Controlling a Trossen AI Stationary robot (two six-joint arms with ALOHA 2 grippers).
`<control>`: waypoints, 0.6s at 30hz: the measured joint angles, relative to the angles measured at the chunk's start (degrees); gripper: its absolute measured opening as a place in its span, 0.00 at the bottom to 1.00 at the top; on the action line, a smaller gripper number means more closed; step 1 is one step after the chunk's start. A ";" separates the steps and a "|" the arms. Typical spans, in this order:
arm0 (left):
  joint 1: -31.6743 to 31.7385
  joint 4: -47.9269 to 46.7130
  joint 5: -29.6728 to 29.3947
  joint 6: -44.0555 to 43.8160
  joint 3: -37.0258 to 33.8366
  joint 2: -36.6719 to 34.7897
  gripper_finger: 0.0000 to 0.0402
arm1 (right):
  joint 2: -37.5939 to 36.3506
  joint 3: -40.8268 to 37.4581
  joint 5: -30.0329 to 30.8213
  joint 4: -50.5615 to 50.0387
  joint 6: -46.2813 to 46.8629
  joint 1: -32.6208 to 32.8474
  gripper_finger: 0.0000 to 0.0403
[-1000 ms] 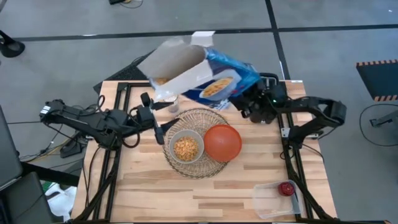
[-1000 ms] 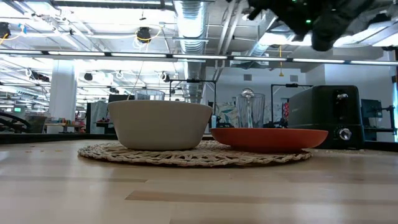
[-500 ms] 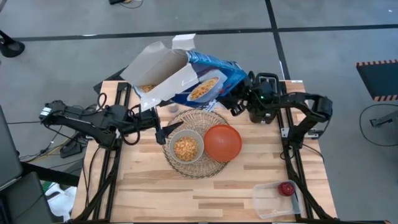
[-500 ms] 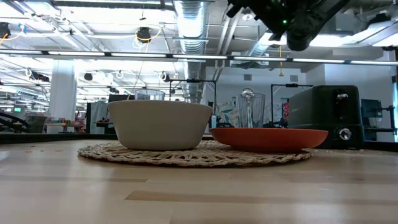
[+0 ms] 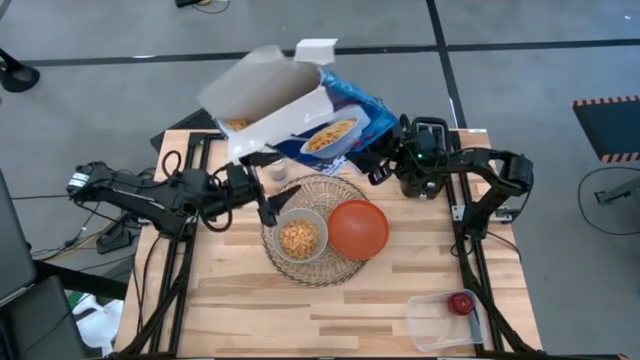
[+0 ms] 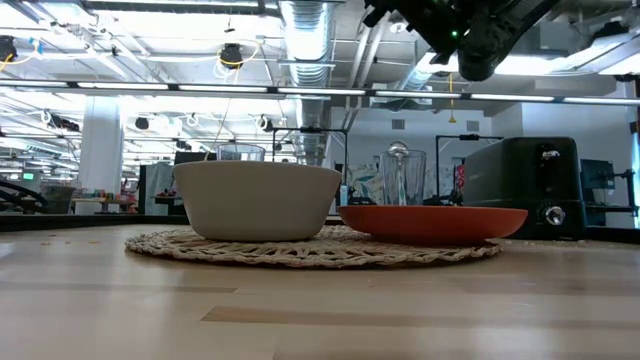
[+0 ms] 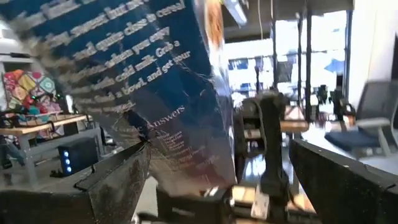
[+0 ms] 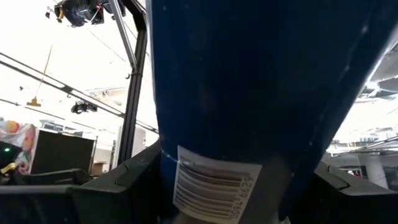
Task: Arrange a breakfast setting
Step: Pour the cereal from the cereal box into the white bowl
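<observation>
The woven mat (image 5: 318, 268) lies mid-table. On it stand the pale grey bowl (image 5: 299, 238), holding cereal, and the orange plate (image 5: 358, 228); both also show in the low view (image 6: 258, 198) (image 6: 432, 220). The red apple (image 5: 460, 301) sits in a clear tub (image 5: 440, 322) at the near right. My right gripper (image 5: 386, 160) is shut on the blue-and-white cereal box (image 5: 300, 115), held in the air over the table's far edge. My left gripper (image 5: 268, 205) is open beside the bowl's left rim, below the box. Bagel and spoon are out of view. My right gripper pinches the cereal box at its closed bottom end, by the barcode (image 8: 214, 186), between its two fingers. The fingers come from the table's right. The box is lifted clear and lies tilted, its open flaps (image 5: 250, 85) toward the table's far left.
A black toaster (image 6: 520, 185) and glassware (image 6: 400, 175) stand behind the plate in the low view. A glass (image 5: 277, 171) stands just beyond the mat. Bare wood lies along the near edge, left of the tub.
My right gripper has carried the cereal box toward the table's left, and the box's open end has then tipped upward. My left gripper has edged toward the bowl and stays open.
</observation>
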 joint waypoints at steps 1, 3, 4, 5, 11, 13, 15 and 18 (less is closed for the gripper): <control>0.25 0.50 -0.58 -0.15 0.00 0.00 0.94 | 0.00 0.00 0.08 0.00 -0.57 0.19 0.70; 0.71 0.54 -1.82 -0.34 0.00 0.00 0.94 | 0.00 0.00 0.15 -0.04 -1.24 0.39 0.70; 0.91 0.50 -2.45 -0.59 0.00 0.00 0.94 | -0.03 -0.02 0.05 -0.07 -1.24 0.39 0.70; 1.13 0.50 -3.11 -0.71 0.00 0.07 0.94 | -0.20 -0.04 -0.34 -0.12 -1.21 0.39 0.70; 1.94 0.81 -6.30 -1.59 0.00 0.37 0.94 | -0.07 -0.14 -1.13 -0.11 -1.95 0.83 0.70; 2.38 1.60 -4.88 -1.77 0.00 0.37 0.94 | -0.07 -0.15 -0.39 -0.11 -2.29 0.90 0.70; 2.80 2.77 -1.03 -1.80 0.00 0.40 0.94 | -0.02 -0.13 0.15 -0.08 -2.44 1.08 0.70; 3.41 5.13 4.53 -2.20 0.02 1.02 0.94 | -0.02 -0.13 0.00 -0.10 -2.66 1.20 0.70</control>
